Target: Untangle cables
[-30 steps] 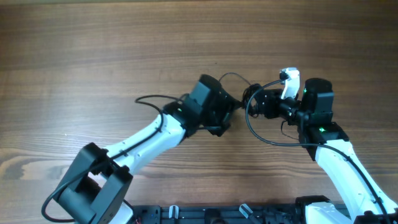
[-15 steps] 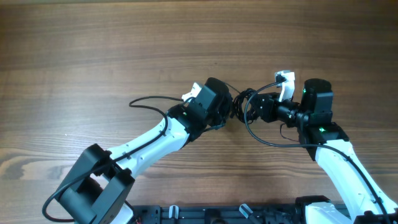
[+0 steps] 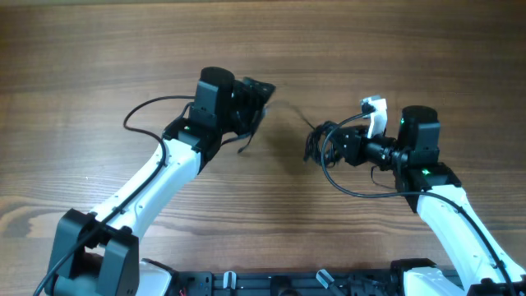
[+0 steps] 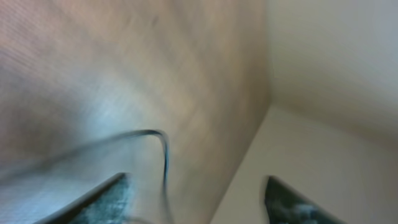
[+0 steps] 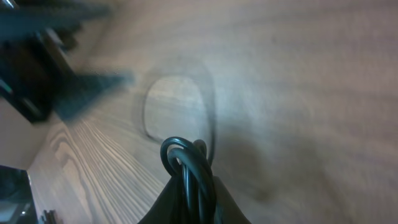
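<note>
Poking out between right fingers (image 5: 163, 206): cables (image 5: 185, 158)

Left gripper (image 3: 256, 89) swung up and leftward, now well apart from right gripper (image 3: 329, 148) and cable tangle (image 3: 315, 141)

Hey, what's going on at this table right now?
Two robot arms are working on tangled cables. The right gripper is shut on a bunch of black cable over the wooden table. The left gripper is apart from it, fingers spread, a thin cable strand beside one finger. The bunch isn't undone yet.
</note>
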`<state>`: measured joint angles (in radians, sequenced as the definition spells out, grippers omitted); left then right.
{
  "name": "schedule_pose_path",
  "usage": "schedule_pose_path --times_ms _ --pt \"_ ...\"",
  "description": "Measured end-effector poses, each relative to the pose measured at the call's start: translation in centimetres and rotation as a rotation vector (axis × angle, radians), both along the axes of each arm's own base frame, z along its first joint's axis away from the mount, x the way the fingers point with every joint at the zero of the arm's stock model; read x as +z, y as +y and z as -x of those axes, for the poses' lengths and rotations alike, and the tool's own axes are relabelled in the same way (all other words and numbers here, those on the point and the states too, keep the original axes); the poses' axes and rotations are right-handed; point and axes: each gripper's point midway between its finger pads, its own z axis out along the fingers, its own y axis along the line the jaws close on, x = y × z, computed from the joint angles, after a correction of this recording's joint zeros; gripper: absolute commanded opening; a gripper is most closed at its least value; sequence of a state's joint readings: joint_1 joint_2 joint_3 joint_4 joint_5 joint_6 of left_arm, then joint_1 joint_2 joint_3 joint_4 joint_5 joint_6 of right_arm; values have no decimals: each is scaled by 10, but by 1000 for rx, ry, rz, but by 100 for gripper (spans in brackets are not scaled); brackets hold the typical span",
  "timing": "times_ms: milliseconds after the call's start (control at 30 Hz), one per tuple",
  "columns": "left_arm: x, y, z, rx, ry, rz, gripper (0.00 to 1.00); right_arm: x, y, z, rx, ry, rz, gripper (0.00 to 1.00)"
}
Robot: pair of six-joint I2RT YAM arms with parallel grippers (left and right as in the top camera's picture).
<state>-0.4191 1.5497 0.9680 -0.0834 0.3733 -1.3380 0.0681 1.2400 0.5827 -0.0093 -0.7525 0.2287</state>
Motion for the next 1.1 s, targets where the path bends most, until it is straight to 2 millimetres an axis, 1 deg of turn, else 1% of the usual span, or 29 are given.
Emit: schedule_pose_path --times_ms 67,100,133,233,267,400,433,467,533,667,733,767,800,833,933,1100 --pt "-10 -5 16 -76 41 -23 63 8 2 -4 11 -45 -10 9" --pt "-15 -8 26 -116 64 -34 57 11 3 -5 15 -63 -13 9" --pt "-18 -12 35 -160 82 -35 55 12 3 -6 17 -71 -14 9" --pt "-16 -27 49 -217 109 0 48 14 4 -6 25 -77 -17 9" --pt "-14 -34 54 -227 121 13 46 13 4 -5 27 -74 -18 9" --pt "-13 -59 75 -246 192 60 43 14 10 -2 48 -74 -21 9" --pt "-14 -66 82 -249 219 69 42 14 14 0 61 -77 -19 9" --pt "-16 -70 86 -251 241 75 39 14 17 1 72 -80 -17 9" --pt "-26 -80 97 -252 306 76 33 13 23 4 95 -88 -9 9" --pt "-41 -85 103 -239 369 67 22 12 23 3 85 -92 5 8" --pt "-46 -85 103 -232 386 66 20 11 22 3 83 -90 6 9" --pt "-47 -86 103 -229 389 65 16 11 23 3 84 -89 7 9" --pt "-48 -85 103 -226 393 65 6 11 23 3 84 -88 8 8" --pt "-50 -85 103 -220 401 61 4 11 23 3 84 -88 7 8" --pt "-57 -80 103 -193 422 34 4 7 23 5 86 -75 8 6" --pt "-59 -74 97 -162 412 20 4 4 23 8 87 -54 11 5"
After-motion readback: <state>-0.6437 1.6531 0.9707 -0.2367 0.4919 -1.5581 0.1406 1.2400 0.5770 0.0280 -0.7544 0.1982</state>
